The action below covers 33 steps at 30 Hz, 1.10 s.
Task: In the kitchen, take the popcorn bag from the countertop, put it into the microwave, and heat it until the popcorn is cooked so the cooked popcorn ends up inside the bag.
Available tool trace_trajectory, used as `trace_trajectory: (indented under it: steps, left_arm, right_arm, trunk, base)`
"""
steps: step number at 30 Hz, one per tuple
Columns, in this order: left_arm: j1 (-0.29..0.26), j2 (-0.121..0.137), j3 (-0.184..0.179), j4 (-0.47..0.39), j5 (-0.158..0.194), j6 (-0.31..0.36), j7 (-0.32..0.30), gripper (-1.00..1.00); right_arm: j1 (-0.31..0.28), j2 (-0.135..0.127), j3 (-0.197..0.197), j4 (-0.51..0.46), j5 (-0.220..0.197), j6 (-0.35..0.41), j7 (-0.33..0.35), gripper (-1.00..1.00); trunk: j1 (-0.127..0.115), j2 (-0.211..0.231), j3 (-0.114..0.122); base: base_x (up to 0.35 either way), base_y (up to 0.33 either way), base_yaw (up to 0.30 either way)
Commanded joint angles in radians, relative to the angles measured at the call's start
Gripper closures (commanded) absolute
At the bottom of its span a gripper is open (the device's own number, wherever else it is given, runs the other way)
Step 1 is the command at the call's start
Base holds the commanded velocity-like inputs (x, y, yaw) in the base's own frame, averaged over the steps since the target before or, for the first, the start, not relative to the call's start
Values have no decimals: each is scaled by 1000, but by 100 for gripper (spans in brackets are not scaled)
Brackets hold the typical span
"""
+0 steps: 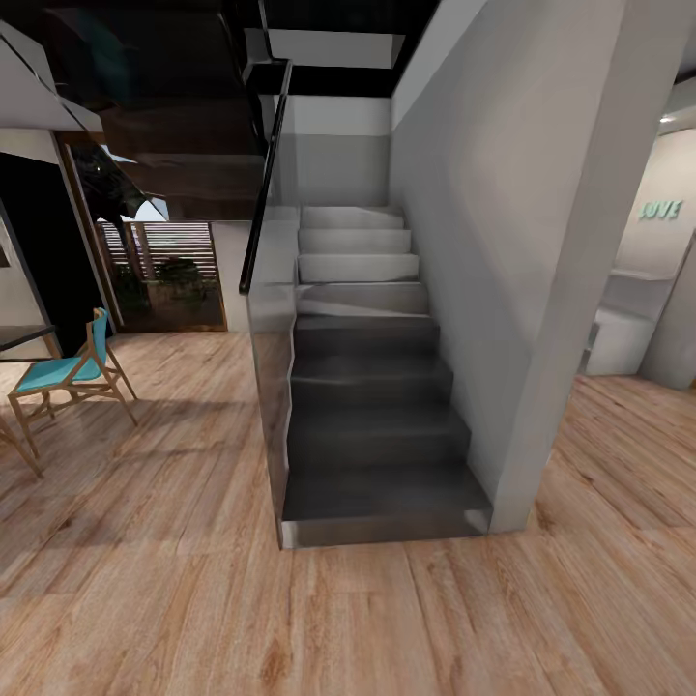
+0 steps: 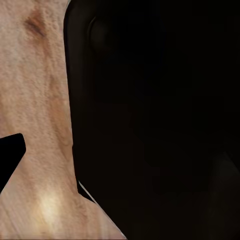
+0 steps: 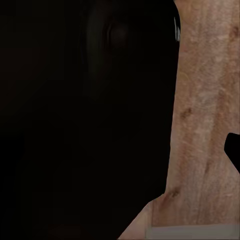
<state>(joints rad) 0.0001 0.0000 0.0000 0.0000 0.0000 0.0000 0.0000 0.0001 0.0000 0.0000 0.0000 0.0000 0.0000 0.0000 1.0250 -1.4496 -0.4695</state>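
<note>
Presently, a grey staircase (image 1: 372,387) rises straight ahead from the wooden floor (image 1: 387,619); a blue-seated chair (image 1: 72,377) stands at left. No popcorn bag or microwave observed. Both wrist views are dark; gripper states cannot be told.

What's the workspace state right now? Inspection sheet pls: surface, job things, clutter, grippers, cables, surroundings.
Surface: wood plank floor; no worktop seen.
Job's things: nothing seen; the robot seems to be on its way.
Clutter: blue-seated wooden chair at the left, beside a dark table edge.
Grippers: wrist views show dark robot bodywork over wood floor; whether either gripper is open or shut cannot be told.
Cables: nothing seen.
Surroundings: grey staircase straight ahead with a glass side panel and black handrail; white wall to its right; glazed door at the far left; pale room at the right with a teal wall sign.
</note>
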Motion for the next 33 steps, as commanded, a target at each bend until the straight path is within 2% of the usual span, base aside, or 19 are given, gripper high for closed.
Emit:
trace_trajectory:
  steps: [1,5,14,19,24,25,33]
  left_arm:
    - [0,0,0,0,0,0,0,-100]
    - [14,-20,7,-20,3,10,-10,-100]
    - [17,-26,7,-28,3,14,-10,-100]
    - [17,-25,8,-30,3,7,-8,-100]
    - [17,-26,8,-31,3,3,-8,-100]
    - [17,-26,8,-31,3,3,-8,-100]
    - [17,-26,8,-31,3,3,-8,-100]
  right_arm:
    - [0,0,0,0,0,0,0,-100]
    - [12,-23,1,-13,0,-6,1,-100]
    - [17,-70,0,-41,-3,-52,2,-100]
    - [17,-71,-1,-41,-3,-80,3,-100]
    - [17,-69,-3,-43,-4,-108,-1,-100]
    - [17,-69,-3,-43,-4,-210,-1,-100]
    - [17,-69,-3,-43,-4,-210,-3,-100]
  trunk:
    - [0,0,0]
    - [0,0,0]
    - [0,0,0]
    - [0,0,0]
    - [0,0,0]
    - [0,0,0]
    - [0,0,0]
  base:
    - [0,0,0]
    - [0,0,0]
    - [0,0,0]
    - [0,0,0]
    - [0,0,204]
    - [0,0,253]
    - [0,0,258]
